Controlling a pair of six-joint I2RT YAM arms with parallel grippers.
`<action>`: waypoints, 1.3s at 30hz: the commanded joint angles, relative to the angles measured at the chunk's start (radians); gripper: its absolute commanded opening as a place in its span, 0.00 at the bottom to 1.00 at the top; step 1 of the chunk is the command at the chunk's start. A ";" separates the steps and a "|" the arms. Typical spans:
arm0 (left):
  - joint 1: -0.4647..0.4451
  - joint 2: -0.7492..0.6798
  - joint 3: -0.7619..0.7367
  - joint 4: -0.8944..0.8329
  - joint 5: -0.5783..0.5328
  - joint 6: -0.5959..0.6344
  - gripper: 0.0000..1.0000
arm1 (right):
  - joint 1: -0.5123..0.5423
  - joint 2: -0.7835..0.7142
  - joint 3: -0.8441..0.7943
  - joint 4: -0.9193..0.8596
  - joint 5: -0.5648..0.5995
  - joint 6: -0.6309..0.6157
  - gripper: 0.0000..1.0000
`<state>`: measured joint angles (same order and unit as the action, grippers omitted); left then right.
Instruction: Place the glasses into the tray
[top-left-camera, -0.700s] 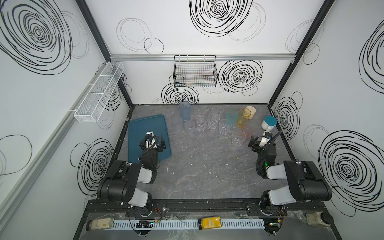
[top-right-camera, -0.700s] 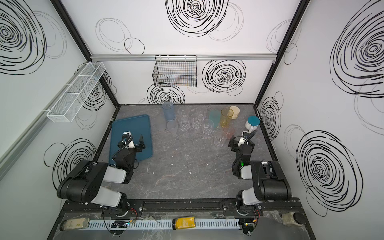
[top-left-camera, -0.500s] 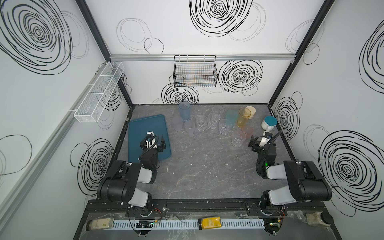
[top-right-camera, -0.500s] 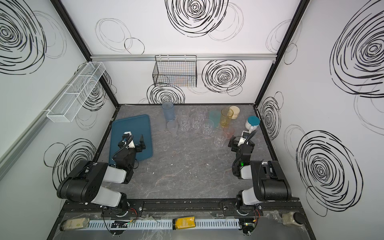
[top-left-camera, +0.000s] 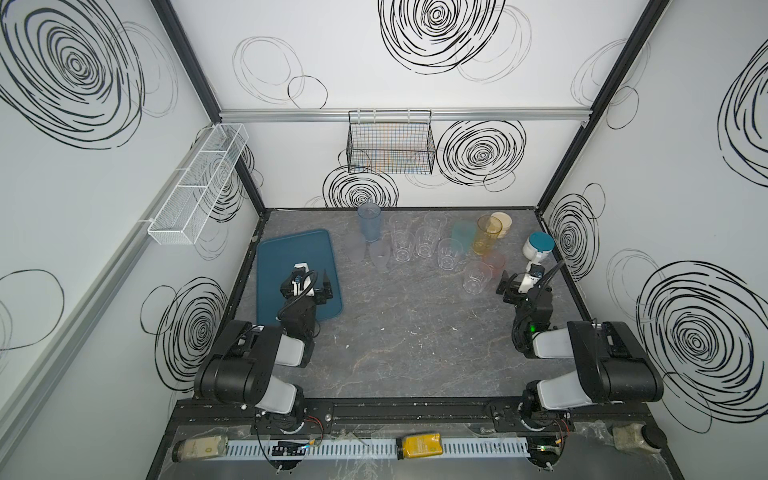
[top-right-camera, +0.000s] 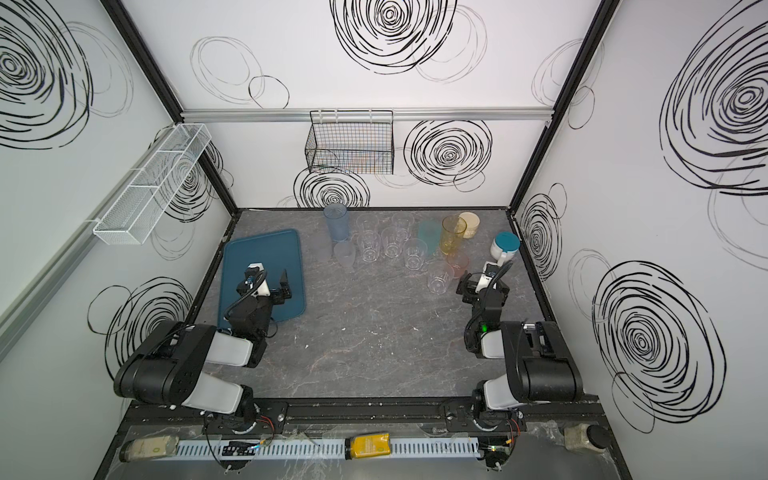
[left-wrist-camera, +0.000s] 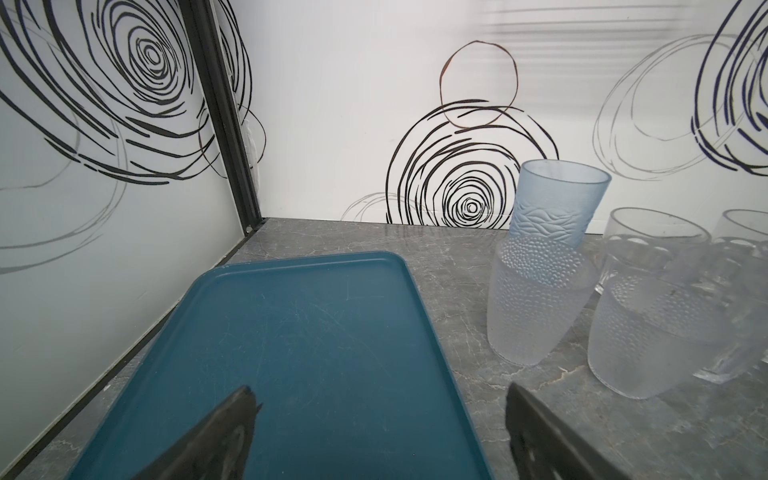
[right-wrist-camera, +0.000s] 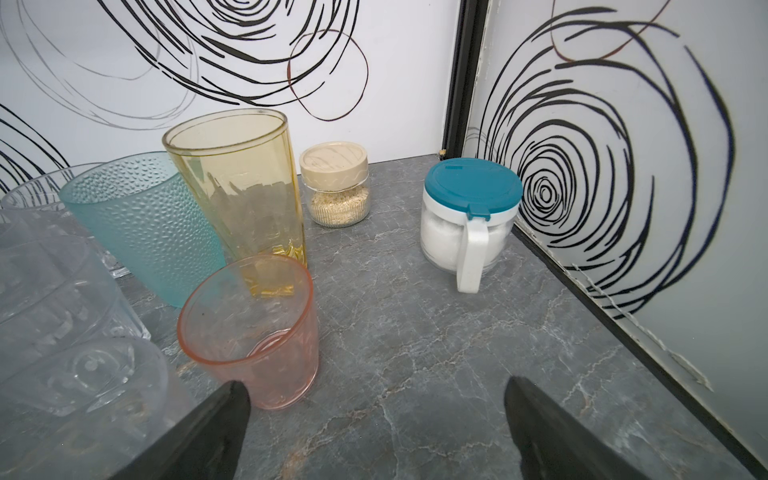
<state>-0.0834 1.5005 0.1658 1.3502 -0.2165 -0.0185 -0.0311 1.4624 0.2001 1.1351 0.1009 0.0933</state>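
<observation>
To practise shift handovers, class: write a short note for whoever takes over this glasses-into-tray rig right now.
Left gripper: open, empty, above the tray at its right edge.
Right gripper: open, empty, beside the pink glass.
Glasses: all standing on the table, outside the tray.
Done: none placed.
Left: move every glass into the tray.
</observation>
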 joint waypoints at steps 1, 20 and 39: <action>0.020 -0.002 0.003 0.063 0.039 -0.008 0.96 | 0.007 0.006 0.010 0.043 0.014 -0.009 1.00; 0.087 0.003 -0.021 0.112 0.203 -0.041 0.96 | -0.004 0.009 0.016 0.033 -0.011 -0.006 1.00; -0.245 -0.516 0.108 -0.476 -0.375 -0.044 0.96 | 0.133 -0.300 0.291 -0.597 0.325 0.202 1.00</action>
<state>-0.2749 1.0157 0.1581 1.0790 -0.4526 -0.0486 0.0616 1.2194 0.4099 0.7235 0.3023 0.1844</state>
